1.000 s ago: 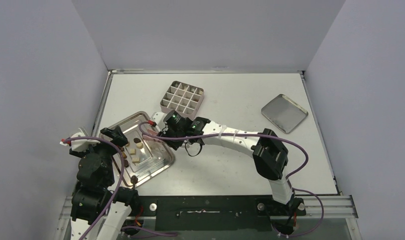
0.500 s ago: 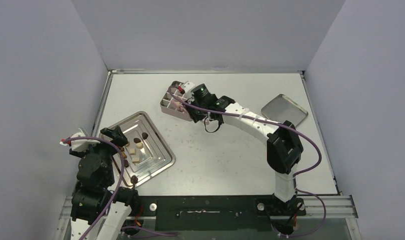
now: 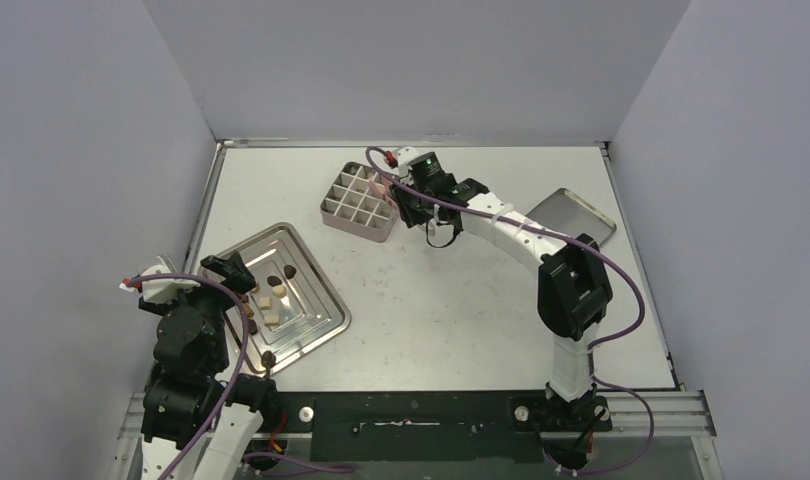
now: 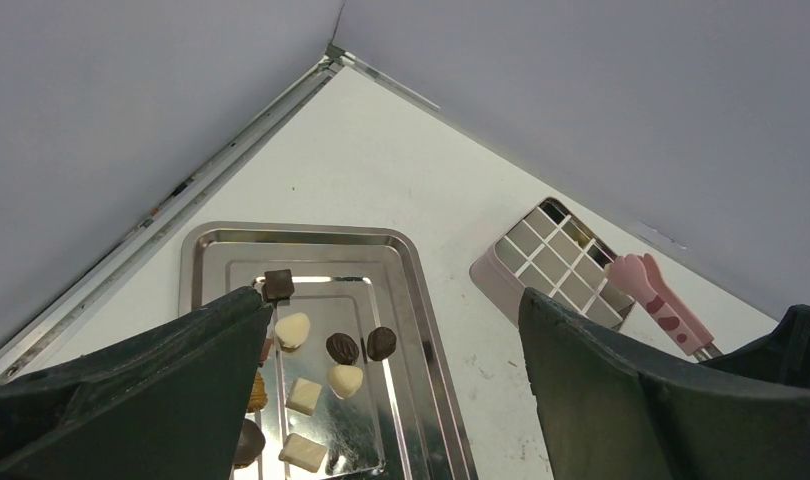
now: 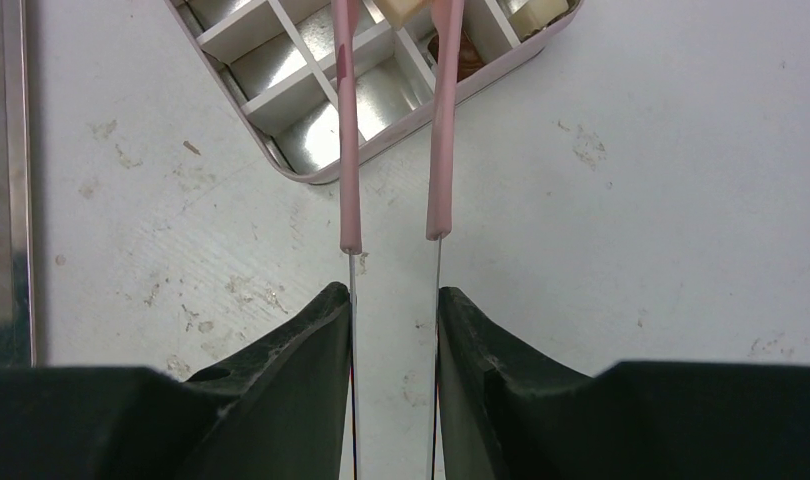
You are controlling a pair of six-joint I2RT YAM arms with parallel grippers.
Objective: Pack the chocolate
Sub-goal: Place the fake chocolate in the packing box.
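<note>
tongs (image 5: 346, 150) in right tool (image 5: 393, 295), moved to tin (image 5: 326, 125)

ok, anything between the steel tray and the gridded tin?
Nothing: only bare tabletop between the tray and the tin, shown in the top external and left wrist views.

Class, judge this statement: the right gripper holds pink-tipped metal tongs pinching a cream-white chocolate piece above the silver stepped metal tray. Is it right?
The place is wrong. The right gripper holds pink-tipped metal tongs pinching a cream-white chocolate piece above the square gridded tin, as the right wrist view shows.
</note>
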